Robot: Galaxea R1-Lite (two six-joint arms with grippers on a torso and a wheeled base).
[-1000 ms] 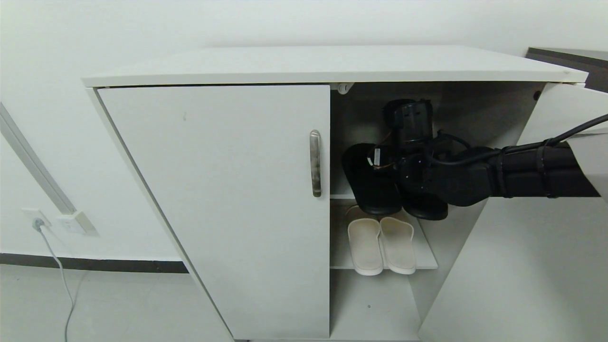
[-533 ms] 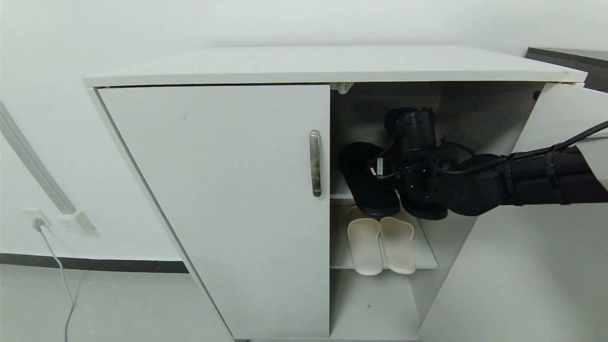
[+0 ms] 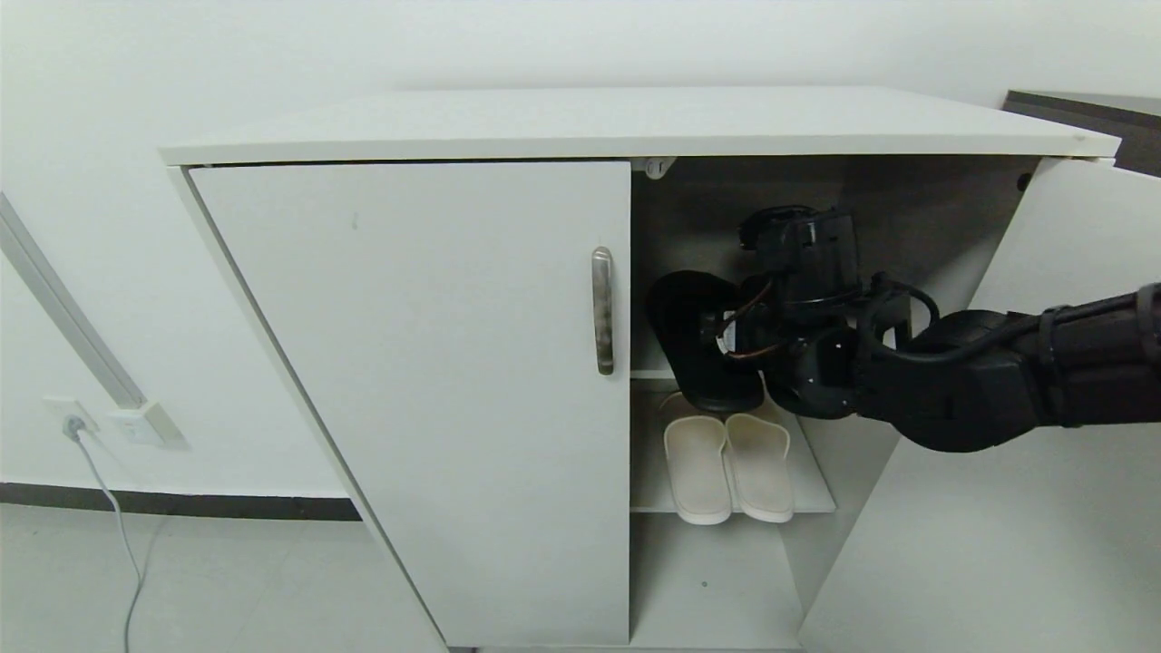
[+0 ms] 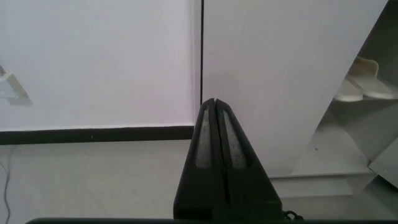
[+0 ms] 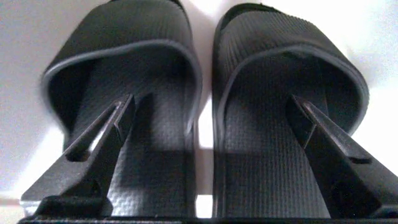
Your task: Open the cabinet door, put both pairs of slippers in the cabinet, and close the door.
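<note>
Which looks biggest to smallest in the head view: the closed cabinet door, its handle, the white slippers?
1. Closed cabinet door, by far the largest.
2. White slippers, the pair together on the shelf.
3. Handle, the smallest, though it sits nearer the camera than the slippers.

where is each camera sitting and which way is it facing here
Head view: on the head, facing down at the cabinet; right arm inside it.
Left wrist view: low, facing the cabinet front and floor; shut left gripper shows.
Right wrist view: inside the cabinet, close on the black slippers; open right gripper shows.
Shared: head and left wrist both show the white slippers; head and right wrist, the black pair.
</note>
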